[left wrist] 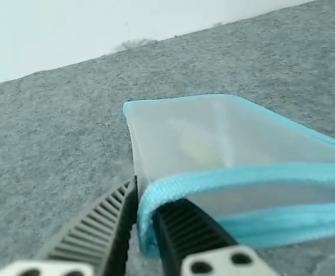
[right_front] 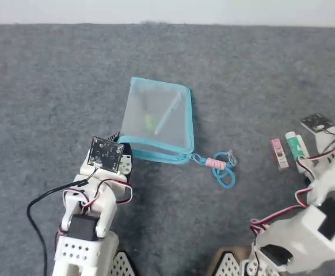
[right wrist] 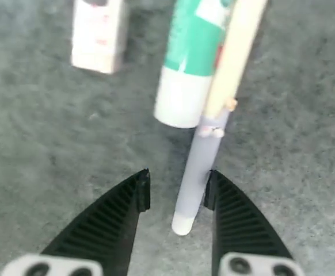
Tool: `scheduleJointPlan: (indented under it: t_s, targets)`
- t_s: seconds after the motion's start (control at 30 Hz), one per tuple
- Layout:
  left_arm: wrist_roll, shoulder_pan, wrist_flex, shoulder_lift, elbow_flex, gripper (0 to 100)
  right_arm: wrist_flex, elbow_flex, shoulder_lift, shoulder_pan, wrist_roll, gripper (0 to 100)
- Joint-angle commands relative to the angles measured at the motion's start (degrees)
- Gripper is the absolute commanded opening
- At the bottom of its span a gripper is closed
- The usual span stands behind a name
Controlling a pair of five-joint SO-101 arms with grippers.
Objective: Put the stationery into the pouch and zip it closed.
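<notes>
Pouch (left wrist: pixel 213 138) corner — tight inside the left end effector (left wrist: pixel 146 198)

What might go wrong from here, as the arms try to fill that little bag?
1. The right gripper straddles the pen near its end, so the pen may swing or slip when lifted.
2. The pen lies right beside the glue stick, which the closing gripper might nudge away.
3. The left gripper pinches just a corner of the pouch; the soft pouch could slip free or sag shut.
</notes>
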Motion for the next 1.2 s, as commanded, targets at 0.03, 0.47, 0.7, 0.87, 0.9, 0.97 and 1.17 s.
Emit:
scheduleJointPlan:
  t_s: [0.03,0.47,0.7,0.87,0.9,0.97,1.17]
  targets:
    - [0.3,-0.4,0.4,-0.6,-0.8,1,-1.1,-0.4,1.5,0.6,1.9,14.5]
    - [0.7,0.0,0.4,-0.8,-0.8,1,1.6,-0.4,2.4,1.9,2.1,0.6]
    - [0.9,0.1,0.3,-0.9,-0.9,1,9.6,-0.5,-9.7,1.5,0.0,0.6]
    - [0.9,0.1,0.2,-0.9,-0.9,1,17.9,-0.4,-23.3,-3.4,-6.9,0.6]
    - [0.9,0.1,0.2,-0.9,-0.9,1,20.4,-0.4,-26.0,-5.0,-7.6,0.6]
    - [0.9,0.1,0.2,-0.9,-0.9,1,25.0,-0.4,-31.3,-8.9,-8.7,0.6]
    - [1.0,0.1,0.1,-0.9,-1.1,1,35.9,-0.3,-45.8,-23.9,-14.1,0.6]
